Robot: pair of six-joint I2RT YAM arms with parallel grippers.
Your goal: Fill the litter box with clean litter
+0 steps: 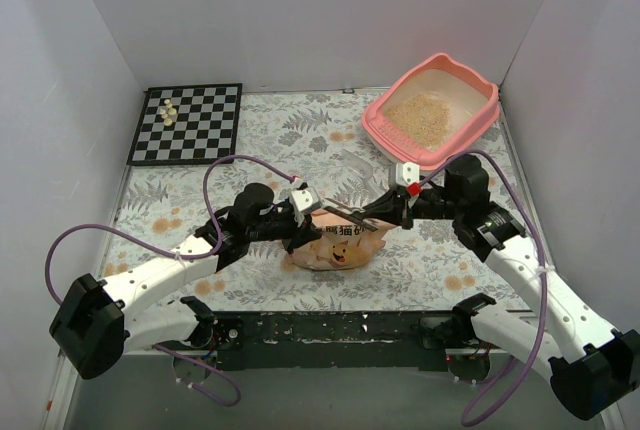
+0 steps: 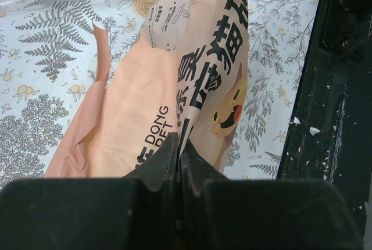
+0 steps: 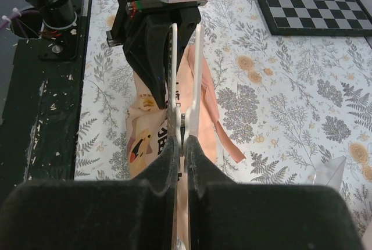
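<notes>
You have the soft, crinkly orange-peach printed bag (image 1: 335, 248) pinched at its top edge by the left gripper, with the right gripper (image 3: 181, 139) holding scissors at the bag's top. Expect it to sag and slip (the weight likely sits low), so grip folded film. The large pink plastic litter box (image 1: 470, 135) sits far right, well apart from the bag, holding a patch of fine beige clean litter (image 1: 425, 115).

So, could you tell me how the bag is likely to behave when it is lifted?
Probably floppy: the bag is thin creased film, buckling where the left fingers pinch it. Likely bottom-heavy: its lower part bulges in the top view, so it may sag and swing. The torn strip at its top suggests it could rip further.
</notes>
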